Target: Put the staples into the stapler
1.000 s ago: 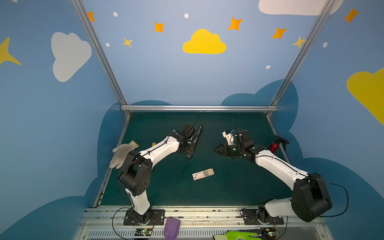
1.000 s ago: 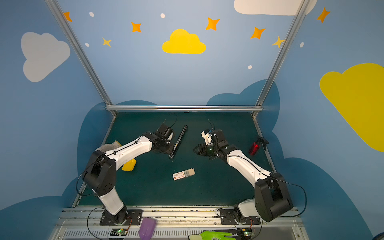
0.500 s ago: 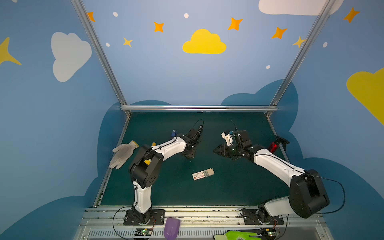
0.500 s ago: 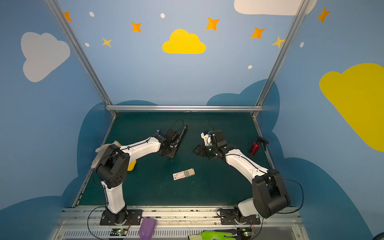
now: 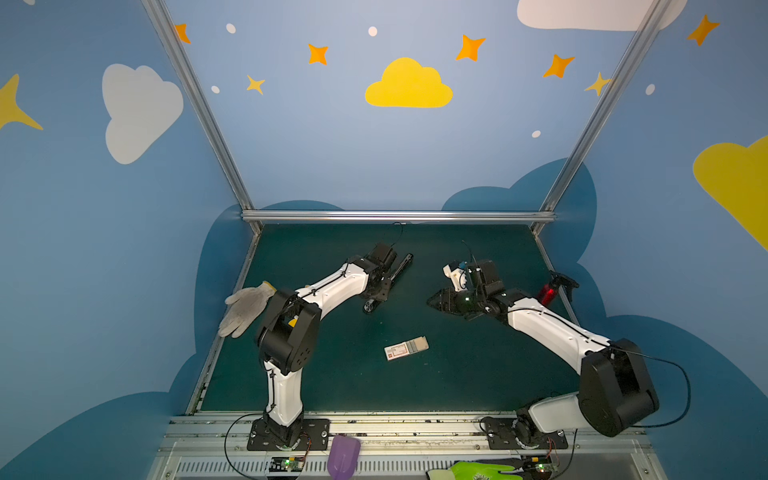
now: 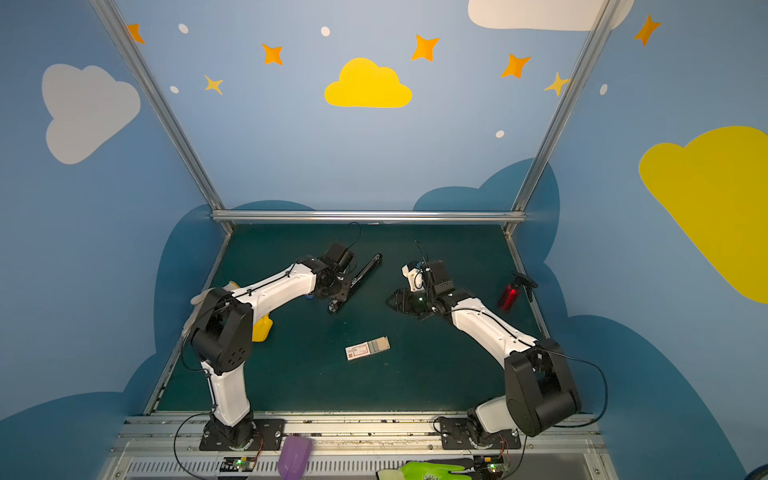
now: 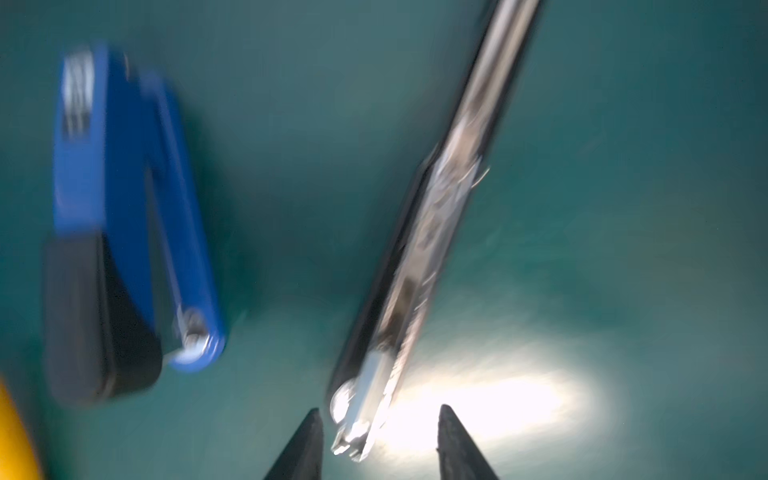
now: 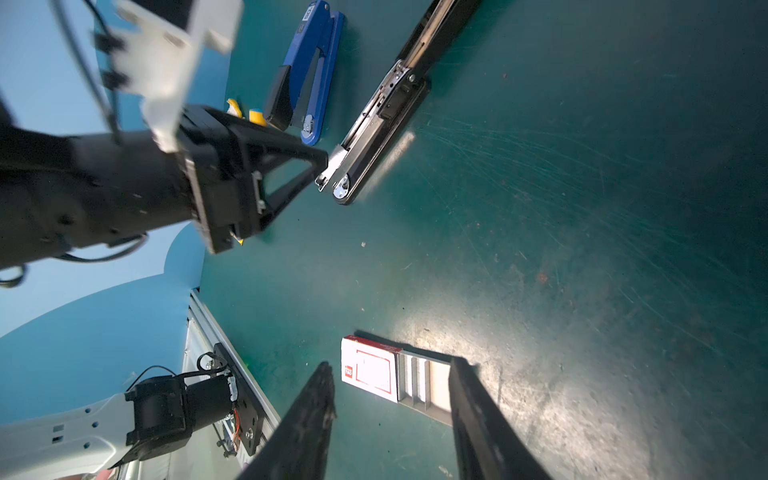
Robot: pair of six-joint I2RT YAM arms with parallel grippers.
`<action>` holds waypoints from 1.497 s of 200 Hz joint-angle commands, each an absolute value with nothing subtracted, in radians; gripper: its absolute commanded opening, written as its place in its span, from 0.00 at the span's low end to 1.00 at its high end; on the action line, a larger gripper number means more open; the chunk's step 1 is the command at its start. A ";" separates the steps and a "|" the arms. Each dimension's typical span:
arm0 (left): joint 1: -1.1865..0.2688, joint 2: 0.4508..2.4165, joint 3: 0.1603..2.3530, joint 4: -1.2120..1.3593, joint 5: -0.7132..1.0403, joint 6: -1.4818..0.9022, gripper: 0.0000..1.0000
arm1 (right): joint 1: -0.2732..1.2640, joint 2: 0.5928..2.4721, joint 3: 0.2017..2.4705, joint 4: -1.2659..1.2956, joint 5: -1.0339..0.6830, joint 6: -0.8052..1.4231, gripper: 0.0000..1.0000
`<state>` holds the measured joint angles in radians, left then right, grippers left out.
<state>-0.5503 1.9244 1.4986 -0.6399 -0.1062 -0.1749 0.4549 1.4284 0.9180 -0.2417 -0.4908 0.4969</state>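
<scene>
Beyond the front metal rail, the scuffed green mat holds a half-open white box of grey staples, then the right gripper, jaws parted and empty, and the left gripper, jaws parted astride the opened stapler, before a blue wall with clouds and stars.

My scuffed green table has the black stapler folded open flat, blue stapler beside it, half-open staple box nearer the front, red spray bottle far right, and I think a glove on the left edge.
</scene>
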 commanded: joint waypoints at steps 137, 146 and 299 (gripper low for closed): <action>-0.522 2.545 2.269 -0.795 0.022 0.059 0.39 | 0.368 1.355 0.886 -0.293 -0.498 0.482 0.52; -0.521 2.544 2.258 -0.794 0.034 0.063 0.36 | 0.363 1.362 0.884 -0.284 -0.502 0.487 0.52; -0.597 2.221 1.781 -0.495 0.023 0.143 0.12 | 0.230 1.787 0.987 0.137 -0.730 0.778 0.58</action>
